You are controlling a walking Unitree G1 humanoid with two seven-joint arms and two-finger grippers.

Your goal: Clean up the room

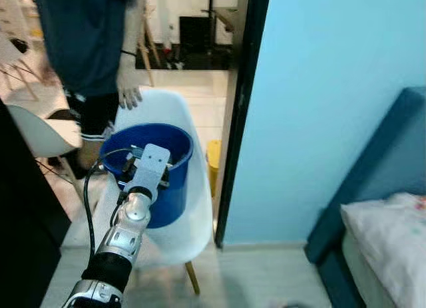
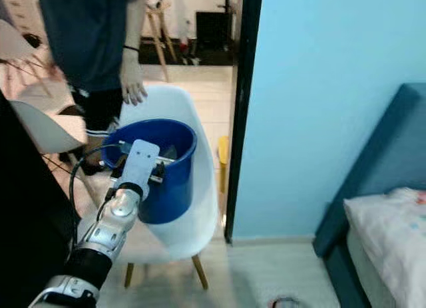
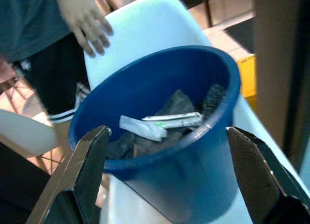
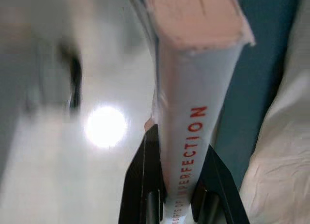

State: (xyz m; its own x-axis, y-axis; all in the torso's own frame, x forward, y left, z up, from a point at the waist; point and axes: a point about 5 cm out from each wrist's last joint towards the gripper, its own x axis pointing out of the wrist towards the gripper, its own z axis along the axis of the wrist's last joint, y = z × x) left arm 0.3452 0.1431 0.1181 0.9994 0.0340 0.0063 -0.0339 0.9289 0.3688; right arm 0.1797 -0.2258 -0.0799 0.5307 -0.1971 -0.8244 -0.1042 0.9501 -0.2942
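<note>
Bucket (image 1: 160, 171): round blue plastic, smooth-walled, standing on the seat of a white moulded chair (image 1: 193, 215) beside a dark door frame.
Bucket contents: crumpled dark fabric and a white tube (image 3: 172, 120) with a scrap of white paper, lying near the bottom.
Left end effector (image 3: 169, 178): raised before the bucket's near rim, its two long black fingers spread wide apart and empty.
Right end effector (image 4: 177, 178): black fingers clamped on a book (image 4: 191, 88).
Book: pale grey spine with red lettering, rough-cut pinkish page edges, held over a glossy pale floor beside a white wrinkled sheet.
Person: dark shirt, one hand (image 1: 128, 95) resting on the chair's back.
Bed (image 1: 389, 235): teal frame, white rumpled bedding.
</note>
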